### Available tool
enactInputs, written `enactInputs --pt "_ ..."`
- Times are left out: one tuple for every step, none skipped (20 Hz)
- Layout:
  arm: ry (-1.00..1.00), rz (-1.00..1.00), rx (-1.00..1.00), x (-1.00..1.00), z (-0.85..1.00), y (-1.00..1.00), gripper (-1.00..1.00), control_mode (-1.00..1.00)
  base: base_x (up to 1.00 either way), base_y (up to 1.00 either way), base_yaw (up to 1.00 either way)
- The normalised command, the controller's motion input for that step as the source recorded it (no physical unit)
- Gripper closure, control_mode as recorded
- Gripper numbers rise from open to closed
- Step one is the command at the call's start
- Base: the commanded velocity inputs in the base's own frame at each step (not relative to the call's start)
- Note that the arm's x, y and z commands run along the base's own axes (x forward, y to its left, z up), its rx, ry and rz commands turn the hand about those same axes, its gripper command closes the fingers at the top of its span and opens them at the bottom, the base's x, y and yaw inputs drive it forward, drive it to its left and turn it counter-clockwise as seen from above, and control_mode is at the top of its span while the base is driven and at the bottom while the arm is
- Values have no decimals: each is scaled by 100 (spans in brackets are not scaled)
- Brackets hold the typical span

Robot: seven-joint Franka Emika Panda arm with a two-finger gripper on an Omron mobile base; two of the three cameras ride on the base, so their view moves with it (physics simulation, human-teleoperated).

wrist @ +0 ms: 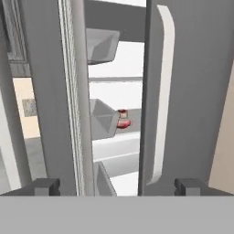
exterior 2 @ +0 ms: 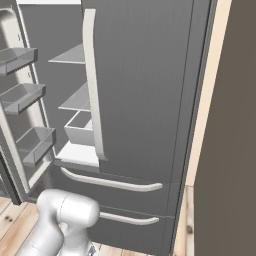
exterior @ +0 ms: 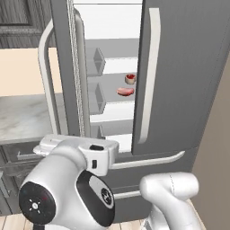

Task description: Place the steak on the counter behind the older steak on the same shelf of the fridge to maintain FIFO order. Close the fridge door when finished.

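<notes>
**Q:** Left base view: report the position of the task items.

**A:** The fridge (exterior: 179, 81) stands with its left door swung open and its right door shut. On the middle shelf (exterior: 117, 99) in the gap, the steak (exterior: 130, 79) sits toward the back edge, and the older steak (exterior: 125, 91) lies just in front of it, nearer the front edge. The two are close together; I cannot tell whether they touch. The tabletop (exterior: 27, 117) runs to the left of the fridge. My arm (exterior: 76, 179) is low in the foreground.

**Q:** Right base view?

**A:** The open left door shows its three door bins (exterior 2: 22, 90) at the left edge. White shelves and a crisper box (exterior 2: 80, 129) show beside the shut right door and its pale handle (exterior 2: 92, 85). Two drawers sit below.

**Q:** Hand view, and the state of the jaws?

**A:** My jaws (wrist: 118, 186) are spread wide and hold nothing; one fingertip (wrist: 45, 186) rises at each lower side. They face the gap between the doors. Both pieces of meat show small on the shelf, partly hidden by a door bin (wrist: 103, 119).
</notes>
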Motion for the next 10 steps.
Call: enactInputs --pt "0 -8 -2 57 0 58 -100 -100 0 0 0" --pt "0 -8 -2 58 0 48 -100 -100 0 0 0" --pt "0 -9 -1 62 0 44 -100 -100 0 0 0" --pt "0 -9 -1 65 0 36 -100 -100 0 0 0" --pt "0 -10 -1 72 0 39 -100 -100 0 0 0" --pt "0 -9 -1 73 0 36 -100 -100 0 0 0" --pt "0 -8 0 74 0 33 -100 -100 0 0 0" --pt "0 -8 0 74 0 30 -100 -100 0 0 0" --pt "0 -8 0 76 0 31 -100 -100 0 0 0" --pt "0 -8 0 76 0 31 -100 -100 0 0 0"
